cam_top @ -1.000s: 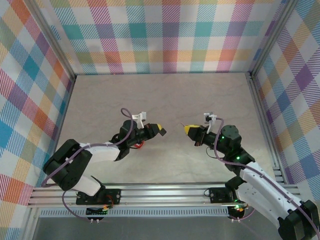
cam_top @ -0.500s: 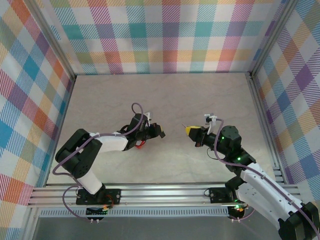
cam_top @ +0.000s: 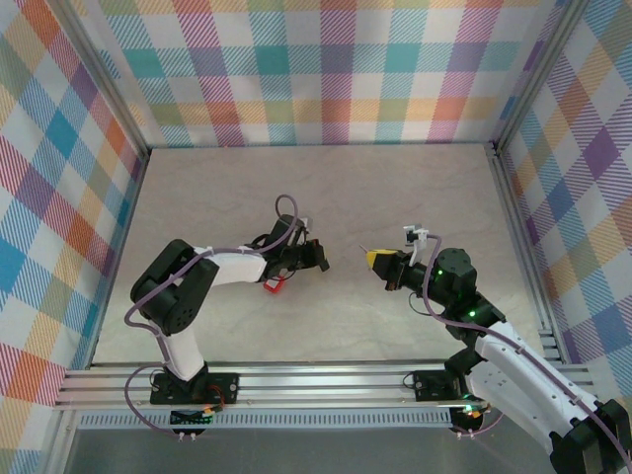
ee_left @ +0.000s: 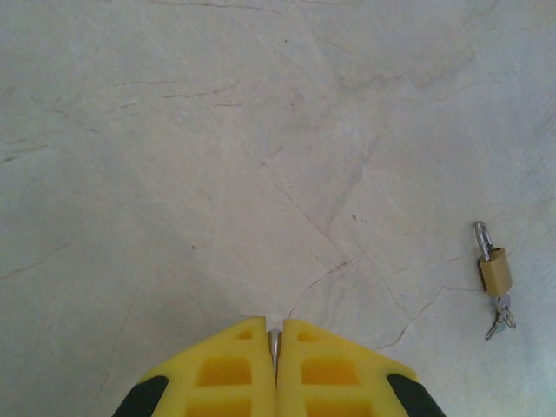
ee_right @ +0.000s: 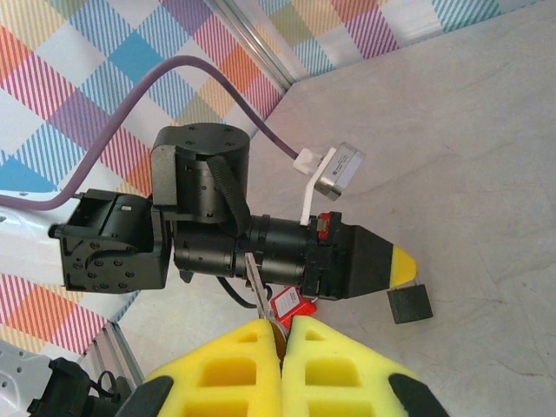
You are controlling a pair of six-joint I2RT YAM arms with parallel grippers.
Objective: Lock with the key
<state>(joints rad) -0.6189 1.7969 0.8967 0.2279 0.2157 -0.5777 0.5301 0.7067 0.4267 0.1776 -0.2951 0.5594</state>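
Observation:
My left gripper (cam_top: 320, 261) hovers over the table's middle, shut on the shackle of a small black padlock (ee_right: 408, 304) that hangs below its yellow tip (ee_right: 401, 263). In the left wrist view a sliver of metal (ee_left: 274, 340) shows between the closed fingers of that gripper (ee_left: 276, 323). Facing it from the right, my right gripper (cam_top: 372, 258) is shut on a silver key (ee_right: 254, 282), whose blade sticks out past the right gripper's fingertips (ee_right: 283, 323) toward the left arm. A gap remains between key and padlock.
A red tag (cam_top: 275, 283) lies on the table below the left arm. A small brass padlock with keys (ee_left: 495, 271) rests on the marble-look table (cam_top: 217, 197). Checked walls enclose three sides; an aluminium rail (cam_top: 316, 380) runs along the near edge.
The left arm's elbow has swung right and up and its wrist has rolled, hiding the yellow fingers from above and uncovering the red tag. The right arm has stayed still.

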